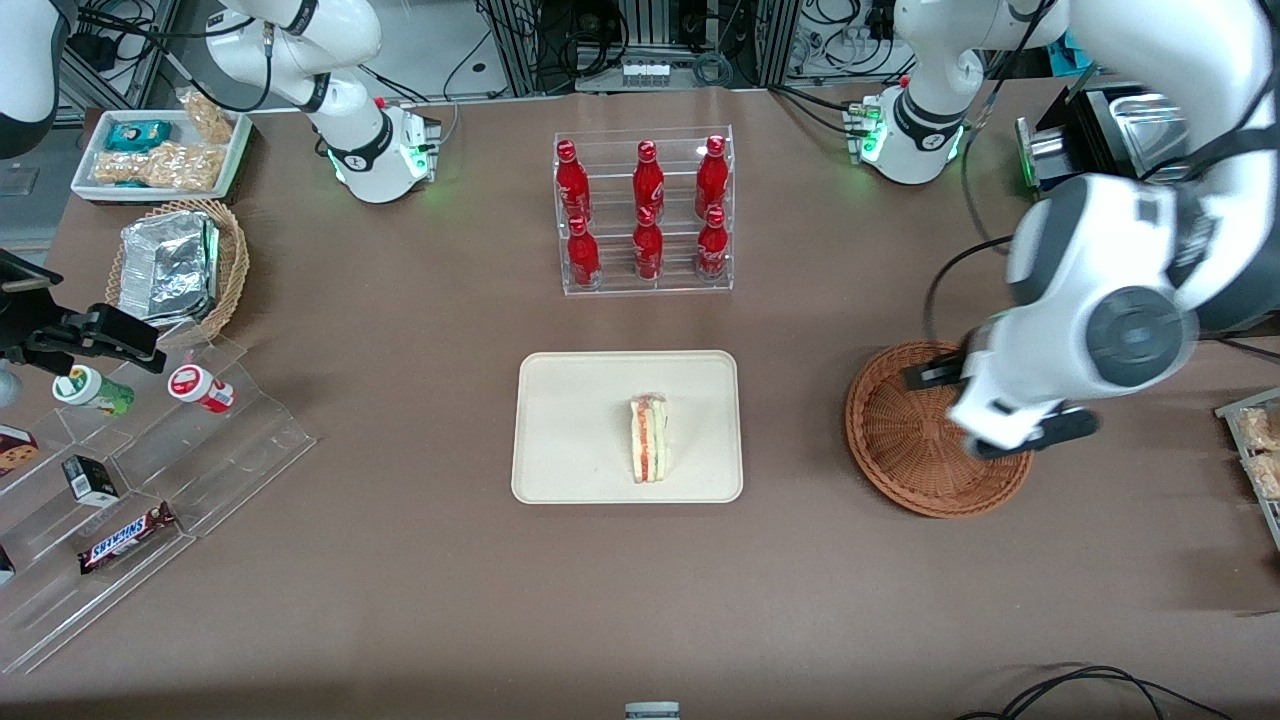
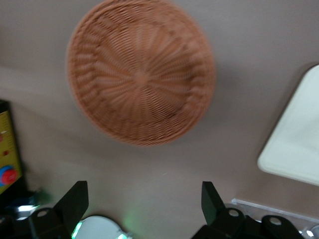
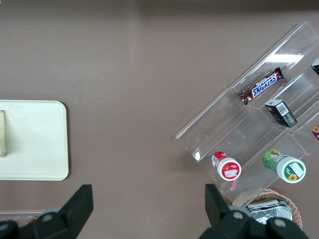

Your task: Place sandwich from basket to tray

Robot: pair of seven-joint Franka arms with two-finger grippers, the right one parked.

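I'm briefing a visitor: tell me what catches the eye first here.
The sandwich lies on the cream tray at the table's middle, with six red bottles in a clear rack farther from the front camera. Toward the working arm's end, the gripper hangs open above the bare wicker basket.

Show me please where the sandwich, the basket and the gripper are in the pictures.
sandwich (image 1: 651, 438), front view, middle of its striped cut face, on the tray.
basket (image 2: 141, 74), left wrist view, centre of the woven bottom.
gripper (image 2: 144, 199), left wrist view, midway between its open fingertips.
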